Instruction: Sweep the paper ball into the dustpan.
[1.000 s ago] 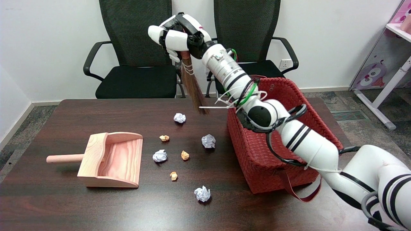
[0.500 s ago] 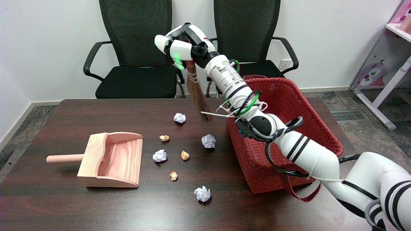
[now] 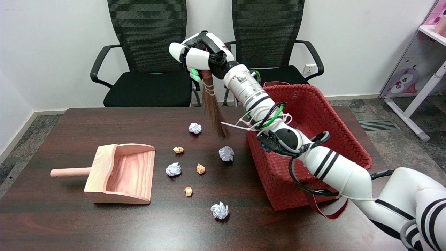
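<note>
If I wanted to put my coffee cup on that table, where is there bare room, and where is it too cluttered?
Bare table runs along the near edge below the wooden dustpan, and across the far left corner behind it. It is crowded between the dustpan and the red basket, where paper balls lie scattered and the right hand holds a broom above.

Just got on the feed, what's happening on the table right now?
The right hand holds a small broom by its handle, bristles hanging above the table near the red basket, not touching any paper. White paper balls and small tan scraps lie scattered on the table. The wooden dustpan sits to their left with no paper in it, so none has been swept in yet.
</note>
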Action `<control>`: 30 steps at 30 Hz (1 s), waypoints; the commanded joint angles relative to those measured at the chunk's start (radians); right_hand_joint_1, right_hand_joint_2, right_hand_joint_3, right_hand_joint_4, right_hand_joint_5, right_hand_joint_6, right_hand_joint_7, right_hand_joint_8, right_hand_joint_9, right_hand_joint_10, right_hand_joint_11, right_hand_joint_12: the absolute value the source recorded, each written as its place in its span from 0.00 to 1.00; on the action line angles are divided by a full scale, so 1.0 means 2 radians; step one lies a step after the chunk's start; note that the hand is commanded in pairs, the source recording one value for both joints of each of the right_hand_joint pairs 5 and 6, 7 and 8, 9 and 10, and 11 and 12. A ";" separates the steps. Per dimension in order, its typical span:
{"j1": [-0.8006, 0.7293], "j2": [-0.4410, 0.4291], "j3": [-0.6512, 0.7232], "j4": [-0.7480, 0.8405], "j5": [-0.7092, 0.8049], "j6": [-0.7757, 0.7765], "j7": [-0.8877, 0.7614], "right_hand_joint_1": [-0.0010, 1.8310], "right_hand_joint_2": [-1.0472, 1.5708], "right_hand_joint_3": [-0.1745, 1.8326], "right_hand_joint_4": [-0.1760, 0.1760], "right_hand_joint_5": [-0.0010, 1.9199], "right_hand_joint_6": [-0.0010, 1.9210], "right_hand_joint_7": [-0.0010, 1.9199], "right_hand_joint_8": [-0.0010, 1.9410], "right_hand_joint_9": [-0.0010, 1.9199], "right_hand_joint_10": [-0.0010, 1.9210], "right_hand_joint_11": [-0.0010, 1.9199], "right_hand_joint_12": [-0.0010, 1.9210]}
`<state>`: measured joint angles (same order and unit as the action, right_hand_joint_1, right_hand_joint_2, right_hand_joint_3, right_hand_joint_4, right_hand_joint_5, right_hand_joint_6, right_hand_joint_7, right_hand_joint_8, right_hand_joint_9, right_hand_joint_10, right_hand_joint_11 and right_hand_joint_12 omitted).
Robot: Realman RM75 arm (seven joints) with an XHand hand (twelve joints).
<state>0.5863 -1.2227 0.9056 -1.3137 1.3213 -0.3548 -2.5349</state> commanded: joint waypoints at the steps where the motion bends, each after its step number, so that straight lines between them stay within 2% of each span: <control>1: -0.002 0.002 -0.004 -0.001 0.026 0.011 -0.013 0.50 1.00 0.74 1.00 1.00 1.00 1.00 0.99 1.00 1.00 1.00 1.00; 6: 0.017 0.012 -0.001 -0.004 0.027 0.088 -0.013 0.49 1.00 0.77 1.00 1.00 1.00 1.00 0.99 1.00 1.00 1.00 1.00; 18: 0.028 0.008 -0.004 0.015 0.072 0.131 -0.013 0.46 1.00 0.81 1.00 1.00 1.00 1.00 0.99 1.00 1.00 1.00 1.00; 26: 0.027 0.028 -0.005 0.020 0.067 0.084 -0.013 0.45 1.00 0.81 1.00 1.00 1.00 1.00 0.99 1.00 1.00 1.00 1.00; 30: 0.024 0.033 -0.005 0.022 0.039 0.061 -0.013 0.45 1.00 0.80 1.00 1.00 1.00 1.00 0.99 1.00 1.00 1.00 1.00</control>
<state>0.6281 -1.1986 0.9003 -1.2939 1.4276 -0.1709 -2.5582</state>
